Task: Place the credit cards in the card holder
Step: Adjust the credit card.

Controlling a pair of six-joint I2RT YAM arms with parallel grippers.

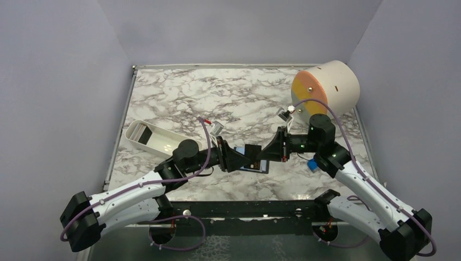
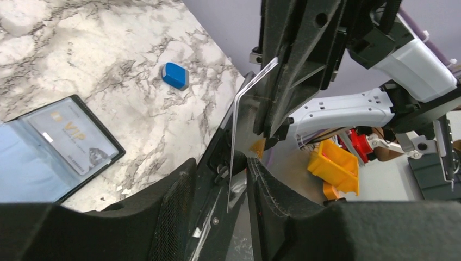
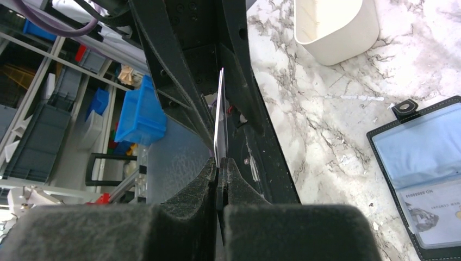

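A dark credit card (image 1: 253,150) is held roughly flat in the air between my two grippers, above the card holder (image 1: 260,166). My right gripper (image 3: 219,163) is shut on one end of this card (image 3: 220,122). My left gripper (image 2: 222,166) is open around the other end of the card (image 2: 244,119), with a gap on each side. The card holder (image 2: 32,168) lies open flat on the marble, light blue inside, and a pale card (image 2: 70,142) is tucked in one pocket. In the right wrist view the card holder (image 3: 418,152) lies at the right edge.
A white oblong tray (image 1: 149,137) lies at the left with something dark in its far end. A small blue block (image 1: 312,164) sits by the right arm. A large cream drum (image 1: 329,87) lies on its side at the back right.
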